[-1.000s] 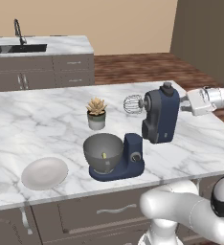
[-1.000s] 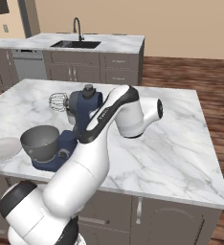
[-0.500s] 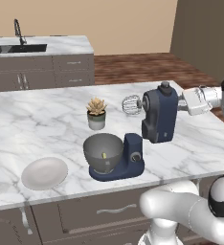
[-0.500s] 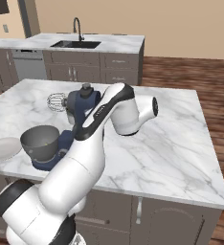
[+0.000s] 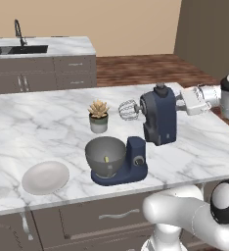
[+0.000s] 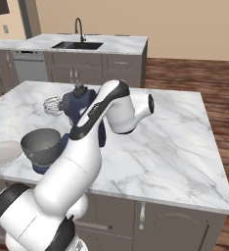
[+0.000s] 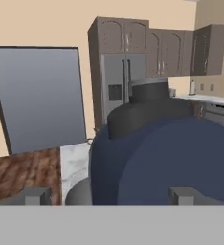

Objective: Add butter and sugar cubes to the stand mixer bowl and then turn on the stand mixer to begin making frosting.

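The navy stand mixer point(image 5: 158, 117) stands on the marble island with its head tilted up and its wire whisk point(image 5: 128, 110) in the air. On its base sits the grey stand mixer bowl point(image 5: 105, 156), and a small pale stick, the butter point(image 5: 106, 159), lies inside. The sugar cubes are out of view. My gripper point(image 5: 181, 102) is at the back of the mixer head, to its right, and is open. In the hand view the fingertips point(image 7: 36, 195) stand wide apart, with the navy mixer head point(image 7: 171, 153) close in front of them.
A white plate point(image 5: 45, 176) lies at the island's front left. A small potted succulent point(image 5: 98, 116) stands behind the bowl. A sink counter point(image 5: 43, 49) runs along the far wall. From the right base view my own arm point(image 6: 106, 117) covers part of the mixer point(image 6: 80, 105).
The hand has come a little closer to the back of the mixer head, and the elbow has swung. The mixer head has swung a little forward and down; the mixer base, bowl and plate stay put.
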{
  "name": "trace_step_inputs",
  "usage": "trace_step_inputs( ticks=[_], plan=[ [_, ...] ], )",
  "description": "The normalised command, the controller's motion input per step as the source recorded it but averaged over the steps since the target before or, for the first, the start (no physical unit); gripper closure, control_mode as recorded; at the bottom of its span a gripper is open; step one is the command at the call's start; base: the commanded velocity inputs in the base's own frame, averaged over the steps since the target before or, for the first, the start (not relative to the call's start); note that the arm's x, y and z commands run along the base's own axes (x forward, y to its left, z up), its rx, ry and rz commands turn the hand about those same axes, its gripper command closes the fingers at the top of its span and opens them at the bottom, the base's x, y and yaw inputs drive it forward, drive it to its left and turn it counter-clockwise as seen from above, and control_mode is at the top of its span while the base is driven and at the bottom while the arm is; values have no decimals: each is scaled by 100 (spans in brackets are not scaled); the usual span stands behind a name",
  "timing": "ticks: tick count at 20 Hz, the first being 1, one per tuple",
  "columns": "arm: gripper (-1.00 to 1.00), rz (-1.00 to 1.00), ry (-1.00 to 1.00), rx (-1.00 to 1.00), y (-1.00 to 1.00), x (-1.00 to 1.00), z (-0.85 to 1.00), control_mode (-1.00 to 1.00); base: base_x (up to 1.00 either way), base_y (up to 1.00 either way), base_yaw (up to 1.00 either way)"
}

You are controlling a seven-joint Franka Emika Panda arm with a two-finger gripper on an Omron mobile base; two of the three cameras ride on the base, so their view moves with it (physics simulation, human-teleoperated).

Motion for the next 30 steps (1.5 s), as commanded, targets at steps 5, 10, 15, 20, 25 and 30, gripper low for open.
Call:
trace_step_inputs(
  ticks=[5, 10, 15, 20, 25, 30],
  plan=[
    [-100, 2, 0, -1, 91, 1, -4, -100, 0, 0, 0],
    [-100, 0, 0, -12, 88, -1, -7, -100, 0, 0, 0],
    [-100, 0, 0, -18, 86, 0, -21, -100, 0, 0, 0],
    [-100, -1, -1, -25, 81, 0, -28, -100, 0, 0, 0],
    [-100, -8, -5, -14, 38, 3, -5, -100, 0, 0, 0],
    [-100, -24, -2, 0, -15, 4, 13, -100, 0, 0, 0]
  ],
)
